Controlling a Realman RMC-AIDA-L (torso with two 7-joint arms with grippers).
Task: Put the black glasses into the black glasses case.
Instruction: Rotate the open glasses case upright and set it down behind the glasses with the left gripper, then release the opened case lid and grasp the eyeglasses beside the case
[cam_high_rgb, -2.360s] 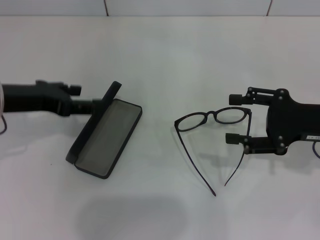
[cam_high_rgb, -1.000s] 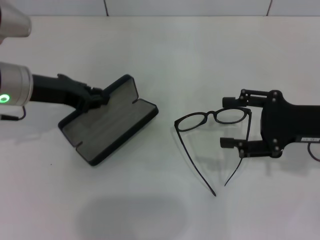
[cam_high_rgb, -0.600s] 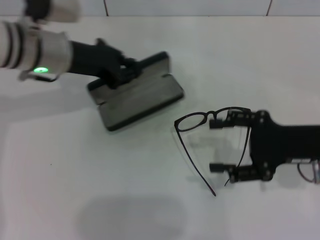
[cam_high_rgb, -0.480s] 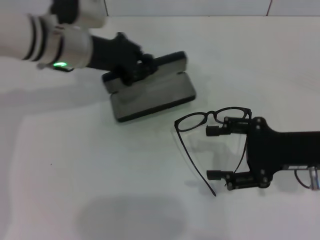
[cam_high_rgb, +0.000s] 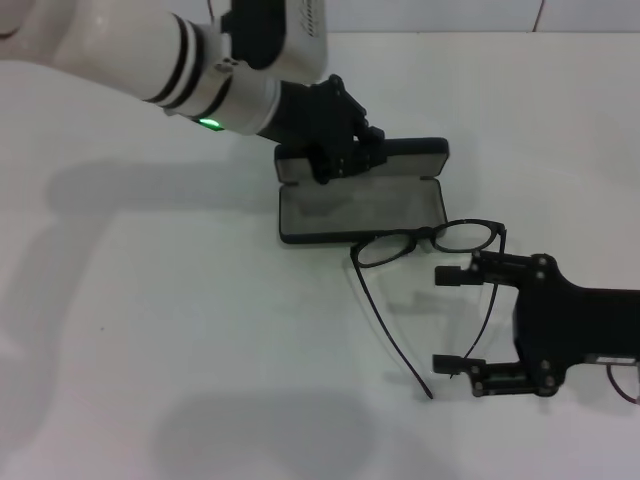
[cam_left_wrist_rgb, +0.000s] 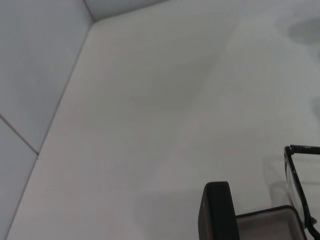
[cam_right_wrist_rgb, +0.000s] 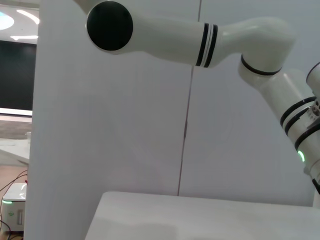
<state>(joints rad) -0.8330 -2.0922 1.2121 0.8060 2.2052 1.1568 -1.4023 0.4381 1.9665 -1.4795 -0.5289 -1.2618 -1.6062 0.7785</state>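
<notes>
White table (cam_high_rgb: 150, 330), left tool (cam_high_rgb: 345, 158) gripping black glasses case (cam_high_rgb: 360, 205) (open), black glasses (cam_high_rgb: 430, 240) adjacent

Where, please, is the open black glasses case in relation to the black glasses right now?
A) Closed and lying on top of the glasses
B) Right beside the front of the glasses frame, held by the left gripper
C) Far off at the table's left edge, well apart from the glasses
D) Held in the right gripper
B: in the head view the left gripper holds the open black glasses case by its lid, its near edge right at the front rim of the black glasses.
</notes>
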